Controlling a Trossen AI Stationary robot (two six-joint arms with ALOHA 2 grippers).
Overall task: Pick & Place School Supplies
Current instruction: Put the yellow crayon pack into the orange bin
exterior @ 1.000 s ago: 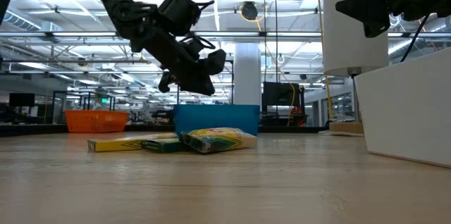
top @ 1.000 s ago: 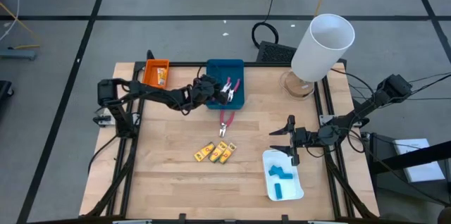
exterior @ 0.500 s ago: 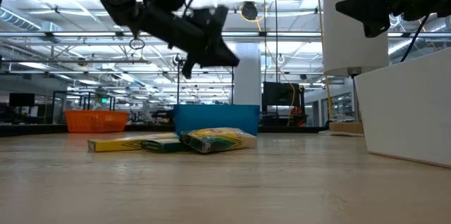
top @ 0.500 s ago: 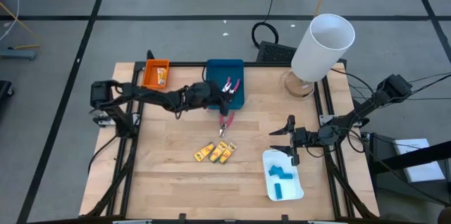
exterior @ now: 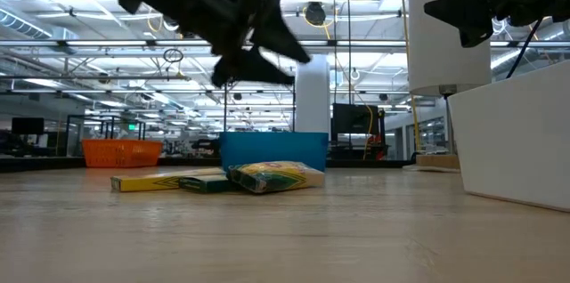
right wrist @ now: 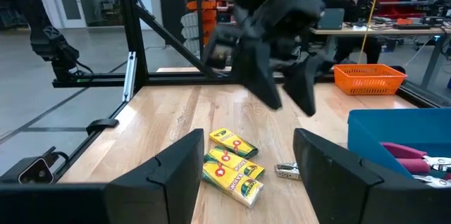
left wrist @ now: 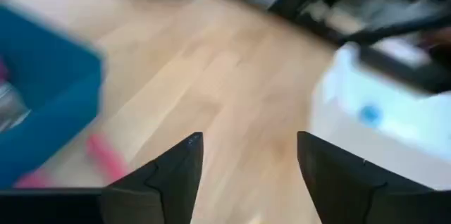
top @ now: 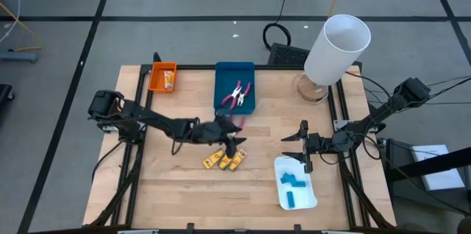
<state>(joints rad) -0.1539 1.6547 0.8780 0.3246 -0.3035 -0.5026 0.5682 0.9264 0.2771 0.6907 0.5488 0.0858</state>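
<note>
Fingers of the left gripper [top: 234,143] stand spread with nothing between them, hanging above the desk [top: 184,190] right over a pair of pink-handled pliers [left wrist: 106,157], whose handle shows just ahead of the left wrist camera's two dark fingertips [left wrist: 184,155]. Just beside these fingers, toward the desk's front edge, three yellow crayon boxes [top: 225,160] lie side by side and touching, flat on the wood; the low view shows them under the raised gripper, apart from it. Farther on, behind the left fingers, the blue tray [top: 224,72] holds two more pairs of pink-handled pliers [top: 237,95], and the orange tray [top: 159,77] at the far left corner holds a small yellow piece. Fingers of the right gripper [top: 302,146] are also spread and empty, held at the rear edge of the white tray [top: 310,196], well apart from the left gripper. Light-blue oblong blocks [top: 294,181] lie inside that white tray, just past the right fingers toward the front of the desk. Beyond the right fingers, at the back right of the desk, stands a tall white cylinder [top: 335,50].
</note>
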